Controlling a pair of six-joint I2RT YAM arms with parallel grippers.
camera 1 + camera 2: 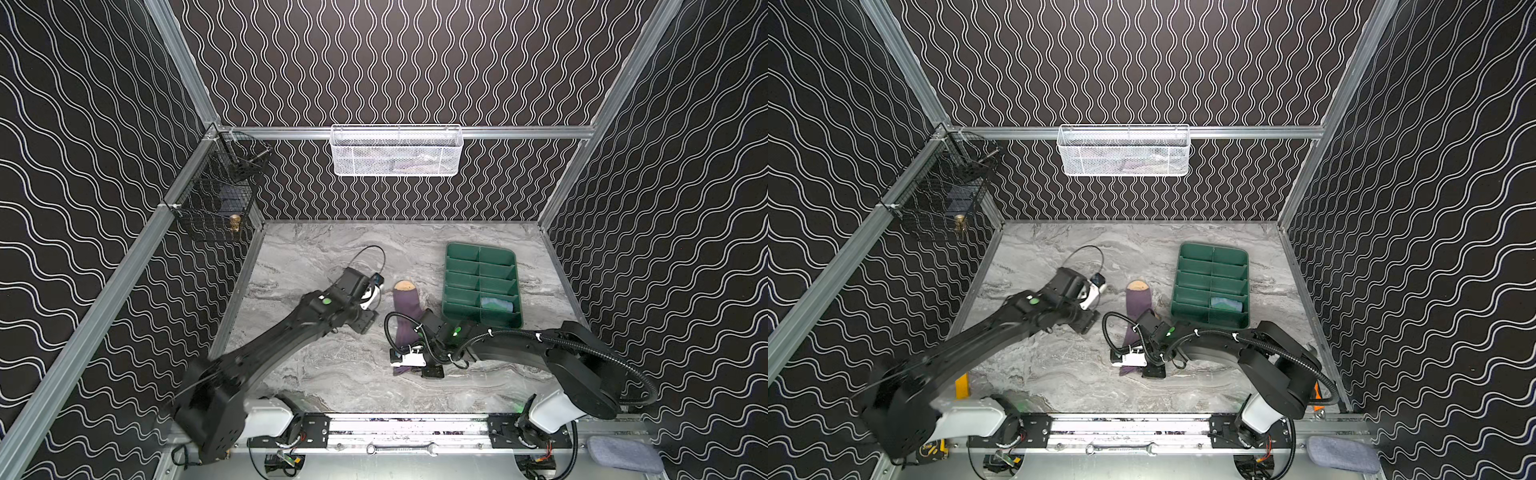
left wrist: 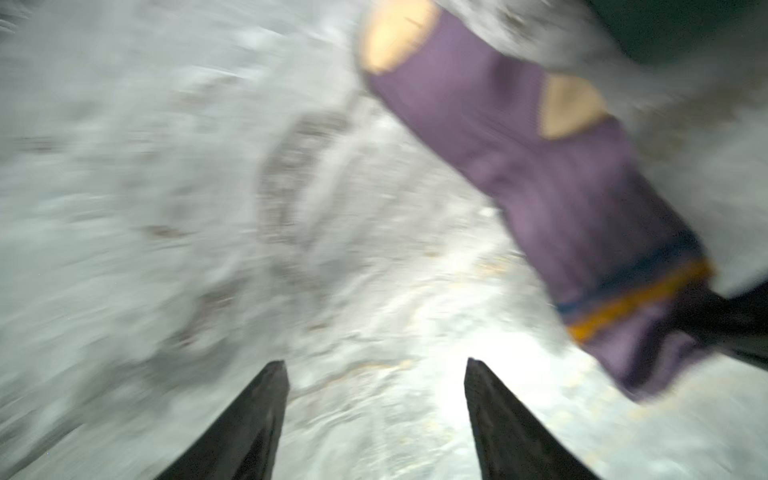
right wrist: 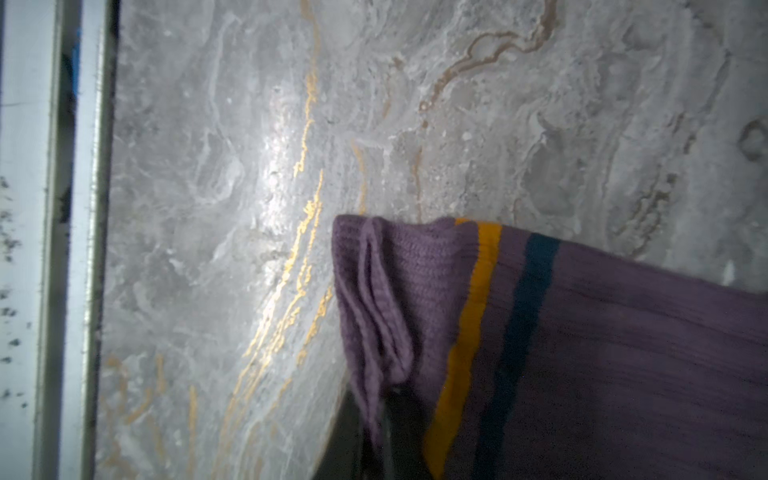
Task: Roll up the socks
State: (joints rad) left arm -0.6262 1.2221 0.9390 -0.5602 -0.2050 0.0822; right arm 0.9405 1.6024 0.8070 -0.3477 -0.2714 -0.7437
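Socks in both top views: purple ribbed sock (image 1: pixel 406 309) (image 1: pixel 1138 305) flat on grey marble counter (image 1: pixel 332 374), near green divided plastic tray (image 1: pixel 455 249); blue-green sock (image 1: pixel 496 304) in a right-side tray compartment. Left wrist, blurred: left end effector (image 2: pixel 376 365) spread, empty. Right wrist: right end effector (image 3: pixel 378 415) pinches purple cuff.

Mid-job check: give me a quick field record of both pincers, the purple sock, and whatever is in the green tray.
left pincer: open, empty, over bare table, left of the sock's toe
right pincer: shut on the purple sock's cuff
purple sock: stretched out, unrolled, tan toe at far end, cuff at near end
green tray: right of the purple sock
blue-green sock: in a right-column tray compartment; rolled or not, cannot tell
rolling: not yet begun on purple sock
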